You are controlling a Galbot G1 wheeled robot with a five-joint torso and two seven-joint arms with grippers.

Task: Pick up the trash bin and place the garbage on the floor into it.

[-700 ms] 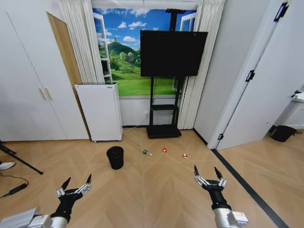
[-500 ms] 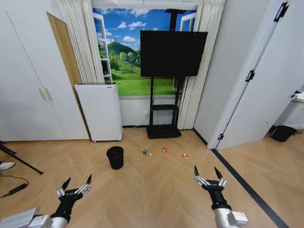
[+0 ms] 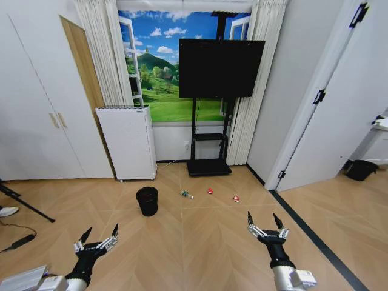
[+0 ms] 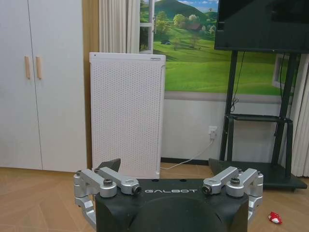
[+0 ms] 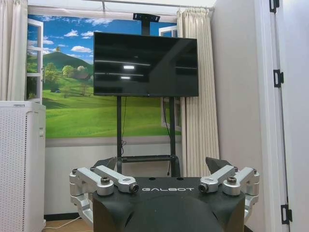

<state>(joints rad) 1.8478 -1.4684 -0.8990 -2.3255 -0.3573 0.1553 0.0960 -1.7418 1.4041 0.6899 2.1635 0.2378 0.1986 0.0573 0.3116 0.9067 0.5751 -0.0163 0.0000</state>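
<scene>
The small black round tapered trash bin (image 3: 147, 200) stands upright on the light tan chevron parquet floor (image 3: 200, 242), well ahead of the robot and toward its left. Both arms hang low in front: the left tool (image 3: 97, 237) with its fingers spread wide and empty, the right tool (image 3: 261, 221) likewise spread and holding nothing.

The litter lies in a loose row to the bin's right: a clear plastic bottle with a green label (image 3: 187, 194) nearest it, then one red-and-white crumpled scrap (image 3: 210, 191), then a second crumpled scrap (image 3: 236, 198) farthest out.

The risks look plain enough. The bin is light and plain-sided, so a clumsy approach could knock it over or let it slip from a poor grip. The bottle could roll off if nudged. The scraps lie flat, hard for pointed fingers to catch.

Behind stand a tall white perforated appliance (image 3: 128, 143) and a black television on a wheeled stand (image 3: 220, 68); neither blocks the way. A dark floor strip (image 3: 309, 233) runs along the right.
</scene>
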